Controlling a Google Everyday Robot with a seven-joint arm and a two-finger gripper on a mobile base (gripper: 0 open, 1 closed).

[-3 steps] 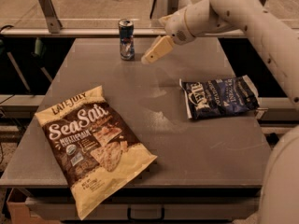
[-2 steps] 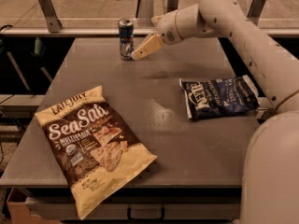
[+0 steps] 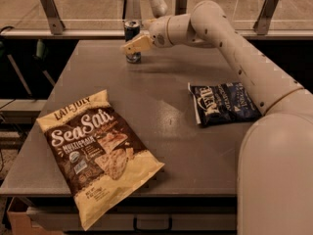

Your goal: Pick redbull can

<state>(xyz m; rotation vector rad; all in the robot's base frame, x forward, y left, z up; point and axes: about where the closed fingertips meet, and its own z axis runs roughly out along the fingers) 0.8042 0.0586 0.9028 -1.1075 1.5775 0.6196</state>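
1st speaker: In the camera view, where was the redbull can (image 3: 131,29), and what was the gripper (image 3: 133,45) doing?

2nd speaker: The can stood upright near the far edge of a grey table (image 3: 161,106), left of centre. The gripper, tan in colour, was level with the middle of the can and crossed in front of it. It hid a band of the can's side. I could not tell whether it was wide, narrow or closed on the can. The white arm (image 3: 230,38) reached in from the right.

1st speaker: How would the can likely handle?

2nd speaker: It was 1 slim metal cylinder with a dark body and a silver top. I judged it light, and stiff if full. Its smooth, round wall looked slippery, and it could dent under a hard squeeze. Being tall and narrow, it would tip easily from a sideways nudge. The best hold seemed to be across the middle of the body, pressing on 2 opposite sides.

1st speaker: What else lay there?

2nd speaker: There were 2 snack bags, both soft and crinkly, lying flat and well apart from the can. A large cream and brown chip bag (image 3: 98,151) lay at the near left. A smaller dark blue bag (image 3: 222,104) lay to the right. The table top looked matte and flat.
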